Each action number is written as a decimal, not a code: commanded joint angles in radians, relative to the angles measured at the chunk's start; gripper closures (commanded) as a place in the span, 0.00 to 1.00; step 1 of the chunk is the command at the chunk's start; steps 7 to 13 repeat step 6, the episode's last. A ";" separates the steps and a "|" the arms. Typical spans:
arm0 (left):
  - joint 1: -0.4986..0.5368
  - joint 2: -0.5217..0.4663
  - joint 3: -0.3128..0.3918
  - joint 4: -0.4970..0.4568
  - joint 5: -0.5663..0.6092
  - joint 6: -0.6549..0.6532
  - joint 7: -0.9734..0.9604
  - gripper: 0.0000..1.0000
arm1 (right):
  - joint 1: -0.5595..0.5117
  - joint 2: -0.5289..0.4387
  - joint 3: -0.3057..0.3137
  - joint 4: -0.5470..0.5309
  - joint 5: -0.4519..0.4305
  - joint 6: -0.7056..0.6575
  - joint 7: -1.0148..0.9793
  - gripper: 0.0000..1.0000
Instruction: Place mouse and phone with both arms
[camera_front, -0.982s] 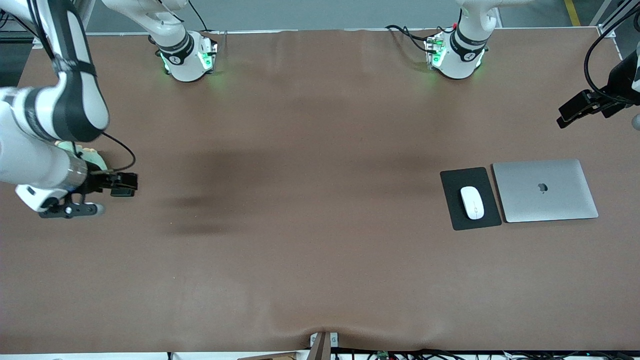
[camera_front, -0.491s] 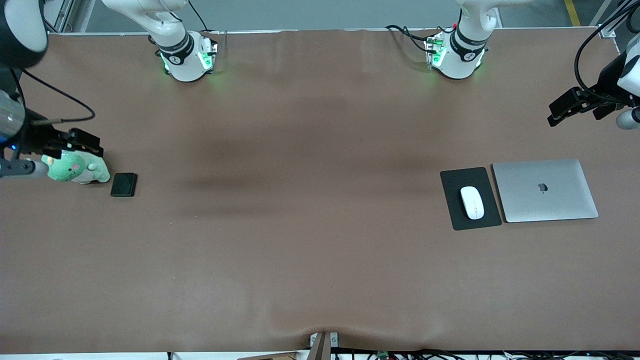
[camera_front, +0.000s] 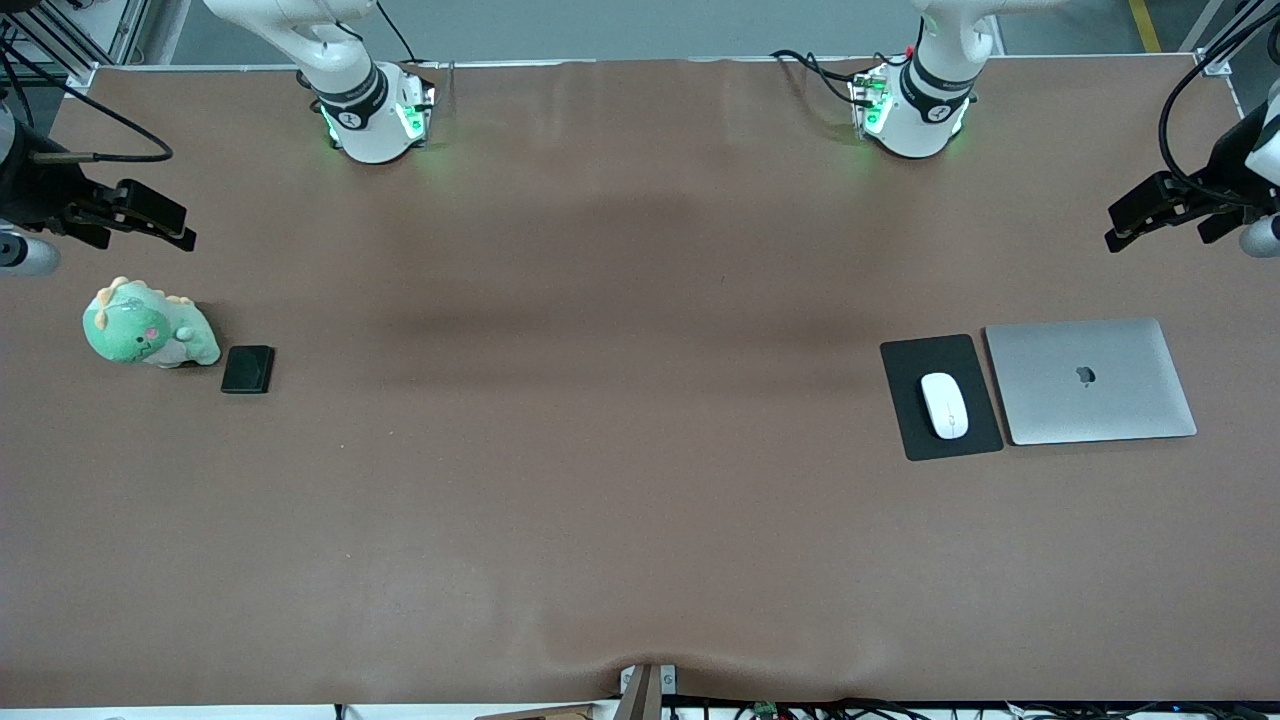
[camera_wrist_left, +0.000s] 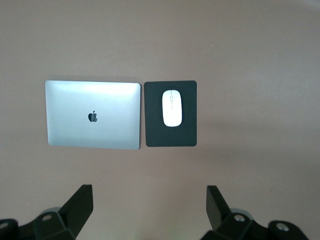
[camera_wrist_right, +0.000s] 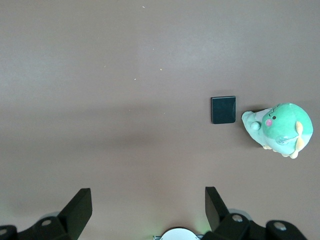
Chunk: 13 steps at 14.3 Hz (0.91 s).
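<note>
My left gripper (camera_front: 1135, 222) hung high over table edge (camera_front: 1150, 75), right gripper (camera_front: 160, 220) likewise, both jaws wide, empty, mouse (camera_front: 944, 405) on mouse pad (camera_front: 915, 440), phone (camera_front: 247, 369) beside dinosaur plush (camera_front: 140, 330).

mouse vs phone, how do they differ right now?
Mouse is white and oval; phone is black and rectangular. Mouse sits on a black pad beside a laptop at the left arm's end; phone lies on the bare table beside a green plush at the right arm's end. Both lie flat, ungripped.

Robotics lab: table-mounted arms (camera_front: 350, 90)
</note>
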<state>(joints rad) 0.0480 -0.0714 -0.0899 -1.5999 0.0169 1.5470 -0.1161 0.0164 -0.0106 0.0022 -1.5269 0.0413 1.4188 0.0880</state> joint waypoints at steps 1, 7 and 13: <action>0.004 0.015 0.001 0.032 -0.020 -0.004 0.015 0.00 | -0.006 -0.012 -0.007 -0.007 0.014 -0.006 0.016 0.00; 0.000 0.013 -0.002 0.032 -0.015 -0.019 0.000 0.00 | -0.006 -0.011 -0.004 -0.002 0.000 0.002 0.003 0.00; 0.000 0.013 -0.002 0.032 -0.015 -0.019 0.000 0.00 | -0.006 -0.011 -0.004 -0.002 0.000 0.002 0.003 0.00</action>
